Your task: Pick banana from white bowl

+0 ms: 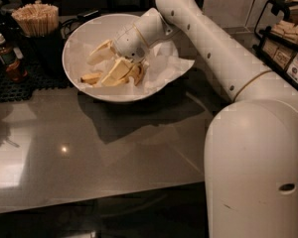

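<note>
One banana (93,77) lies beneath the tool (108,62) in the white bowl (80,32).

The gripper (109,62) reaches into the bowl (74,43) above the banana (120,73) lying on the paper liner (164,68), with a bottle (7,56) and stick holder (37,21) left of the bowl and a rack (288,38) far right.

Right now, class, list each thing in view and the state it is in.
White bowl: upright on the counter, lined with paper.
Banana: lying in the bowl, not lifted.
Hand: down inside the bowl, at the banana.
Bottle: upright, cap on.
Stick holder: upright, full.
</note>
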Controlling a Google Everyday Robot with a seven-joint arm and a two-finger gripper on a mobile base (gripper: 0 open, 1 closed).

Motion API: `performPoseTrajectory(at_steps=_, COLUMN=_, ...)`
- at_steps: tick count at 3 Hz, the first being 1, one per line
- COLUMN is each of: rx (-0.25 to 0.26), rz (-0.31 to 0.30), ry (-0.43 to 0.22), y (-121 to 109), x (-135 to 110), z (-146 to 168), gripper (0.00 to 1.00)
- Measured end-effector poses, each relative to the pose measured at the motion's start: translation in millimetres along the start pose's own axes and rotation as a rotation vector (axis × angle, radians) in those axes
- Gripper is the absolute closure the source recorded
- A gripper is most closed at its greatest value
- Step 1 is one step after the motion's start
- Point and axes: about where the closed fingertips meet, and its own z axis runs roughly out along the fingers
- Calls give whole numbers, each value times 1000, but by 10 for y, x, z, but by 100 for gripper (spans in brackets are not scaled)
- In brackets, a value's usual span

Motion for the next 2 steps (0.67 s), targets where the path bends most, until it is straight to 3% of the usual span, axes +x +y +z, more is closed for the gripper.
performPoseTrajectory(at_steps=2, rx=28, rz=46, ry=16, y=42, x=118, z=-10, gripper=66)
